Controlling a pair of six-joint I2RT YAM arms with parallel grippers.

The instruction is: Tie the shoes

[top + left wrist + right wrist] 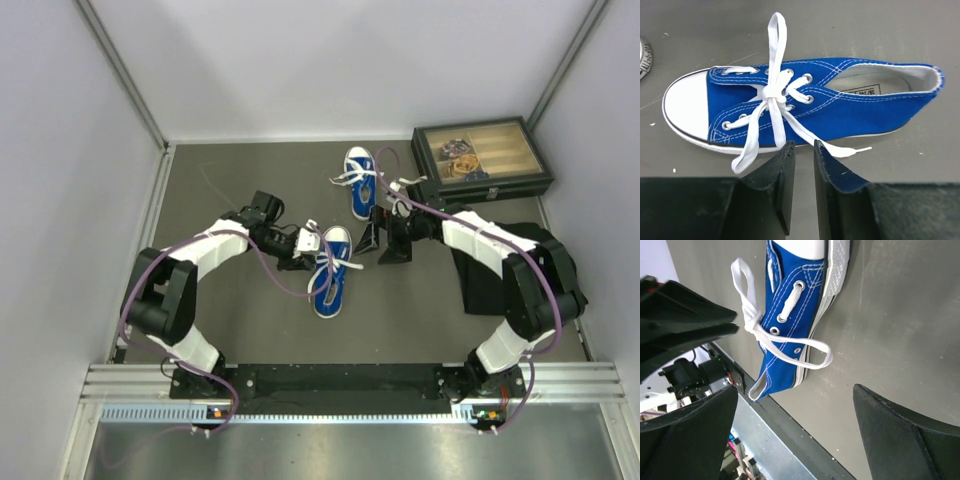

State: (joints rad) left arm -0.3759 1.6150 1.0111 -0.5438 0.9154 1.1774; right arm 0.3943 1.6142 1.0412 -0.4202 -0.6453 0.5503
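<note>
One blue sneaker (330,272) lies mid-table with its toe pointing away. Its white laces (771,95) are knotted, with one loop up, one loop down-left and a free end by my fingers. It also shows in the right wrist view (790,320). The second sneaker (360,182) lies further back, its laces spread loose. My left gripper (303,250) sits at the near shoe's left side; in its wrist view (804,145) the jaws stand a narrow gap apart and hold nothing. My right gripper (382,245) is wide open and empty between the shoes, well above the table (794,387).
A dark glass-lidded box (480,158) stands at the back right. A black cloth (495,275) lies under the right arm. White walls enclose the grey table (250,190) on three sides. A metal rail (350,385) runs along the front edge.
</note>
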